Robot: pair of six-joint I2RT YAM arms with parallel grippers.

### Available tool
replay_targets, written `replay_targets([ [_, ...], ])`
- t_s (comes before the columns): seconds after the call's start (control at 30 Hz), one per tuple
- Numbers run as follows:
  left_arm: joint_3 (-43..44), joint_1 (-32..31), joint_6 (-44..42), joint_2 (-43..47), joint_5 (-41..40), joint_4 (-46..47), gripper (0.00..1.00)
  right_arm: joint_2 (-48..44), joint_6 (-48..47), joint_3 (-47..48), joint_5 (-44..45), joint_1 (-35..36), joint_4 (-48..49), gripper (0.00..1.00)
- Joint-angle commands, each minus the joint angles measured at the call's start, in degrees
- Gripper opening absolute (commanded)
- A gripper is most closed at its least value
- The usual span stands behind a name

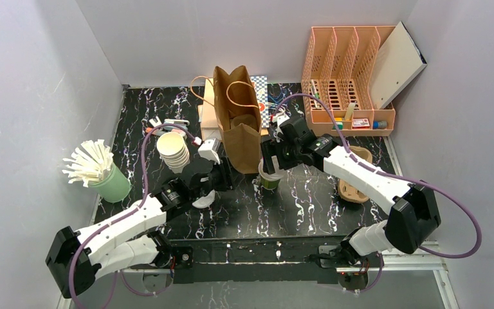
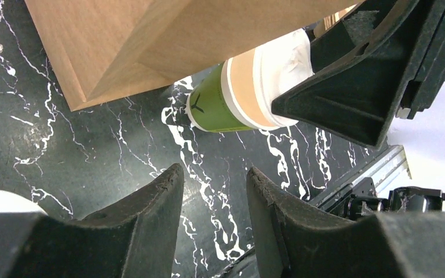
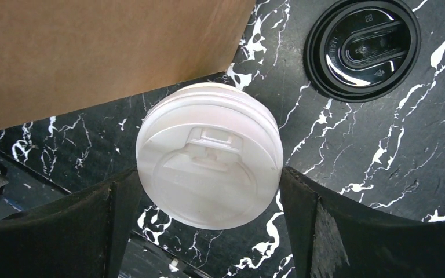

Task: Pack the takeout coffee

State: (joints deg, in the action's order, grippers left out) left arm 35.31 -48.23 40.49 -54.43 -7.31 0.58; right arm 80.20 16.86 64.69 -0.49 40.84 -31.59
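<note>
We see our right claw (image 3: 210, 174) spread around the green takeout coffee (image 2: 214, 107), perhaps touching its lid (image 3: 203, 136), beside the paper bag (image 1: 243, 138), left claw (image 2: 215, 174) half-parted, empty

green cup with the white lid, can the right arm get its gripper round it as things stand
Probably yes. The right gripper hangs open over the green cup, one finger to each side of its white lid, nothing between. The paper bag stands close beside but off that path.

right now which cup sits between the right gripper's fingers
The green-sided cup with the white sip lid, beside the paper bag; the right gripper straddles it. The stack of cream cups has no lid, the mint cup holds sticks.
</note>
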Motion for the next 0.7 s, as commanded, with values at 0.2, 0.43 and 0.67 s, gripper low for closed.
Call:
replay_targets([
  [0.2,-0.2,-0.4,-0.4,-5.3,-1.6,6.8,0.41,1.4,-2.1,3.3,0.8,-0.2,0.3,0.98],
  [0.43,-0.4,-0.4,-0.2,-6.8,-1.2,7.7,0.41,1.7,-2.5,3.2,-2.7,-0.2,0.8,0.98],
  [0.67,-0.6,-0.4,0.0,-8.6,-0.6,9.3,0.42,2.3,-2.9,2.9,-3.5,-0.2,0.6,0.98],
])
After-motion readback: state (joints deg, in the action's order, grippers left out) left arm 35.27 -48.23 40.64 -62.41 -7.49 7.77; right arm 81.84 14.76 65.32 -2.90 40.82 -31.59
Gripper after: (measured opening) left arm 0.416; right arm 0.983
